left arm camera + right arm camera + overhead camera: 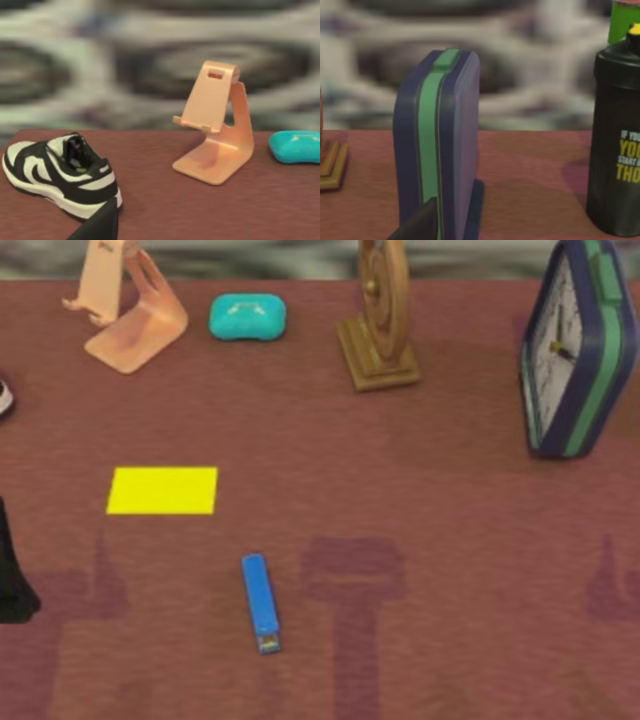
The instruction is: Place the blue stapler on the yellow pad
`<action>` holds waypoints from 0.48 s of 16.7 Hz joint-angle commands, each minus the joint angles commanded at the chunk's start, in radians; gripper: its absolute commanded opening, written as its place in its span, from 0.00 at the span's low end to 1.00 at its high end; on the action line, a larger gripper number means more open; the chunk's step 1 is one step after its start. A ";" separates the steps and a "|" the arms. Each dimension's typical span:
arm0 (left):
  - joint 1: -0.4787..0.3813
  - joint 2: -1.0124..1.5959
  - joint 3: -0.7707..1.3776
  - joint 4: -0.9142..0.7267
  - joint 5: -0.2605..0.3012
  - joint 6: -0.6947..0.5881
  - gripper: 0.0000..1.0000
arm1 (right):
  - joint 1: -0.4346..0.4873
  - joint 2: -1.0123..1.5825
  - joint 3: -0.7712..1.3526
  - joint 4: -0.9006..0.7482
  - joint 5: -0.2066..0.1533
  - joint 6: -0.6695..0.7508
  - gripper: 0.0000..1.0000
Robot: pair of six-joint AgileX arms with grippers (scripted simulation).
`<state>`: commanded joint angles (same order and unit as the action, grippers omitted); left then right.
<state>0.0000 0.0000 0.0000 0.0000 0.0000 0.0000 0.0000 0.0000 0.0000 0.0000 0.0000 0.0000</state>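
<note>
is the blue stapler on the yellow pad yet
No. The slim blue bar-shaped stapler lies flat on the table, apart from the flat yellow rectangular pad.

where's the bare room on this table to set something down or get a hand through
Widest bare stretch: right half of the table, between the blue stapler and the clock. A bare band also runs between the yellow pad and the back row. That row is crowded: phone stand, teal box, wooden ornament, clock.

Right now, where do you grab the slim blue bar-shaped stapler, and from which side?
Grip the slim blue bar-shaped stapler mid-body across its narrow width, coming straight down from above. It lies flat, long axis running near to far, grey tip nearest, with bare table around it. Probably the left arm, since the flat yellow rectangular pad lies left.
</note>
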 joint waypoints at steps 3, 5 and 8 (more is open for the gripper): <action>-0.005 0.010 0.010 -0.008 0.001 -0.006 1.00 | 0.000 0.000 0.000 0.000 0.000 0.000 1.00; -0.030 0.062 0.061 -0.048 0.002 -0.039 1.00 | 0.000 0.000 0.000 0.000 0.000 0.000 1.00; -0.092 0.221 0.204 -0.157 0.003 -0.126 1.00 | 0.000 0.000 0.000 0.000 0.000 0.000 1.00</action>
<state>-0.0920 0.2205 0.2041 -0.1570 0.0027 -0.1259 0.0000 0.0000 0.0000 0.0000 0.0000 0.0000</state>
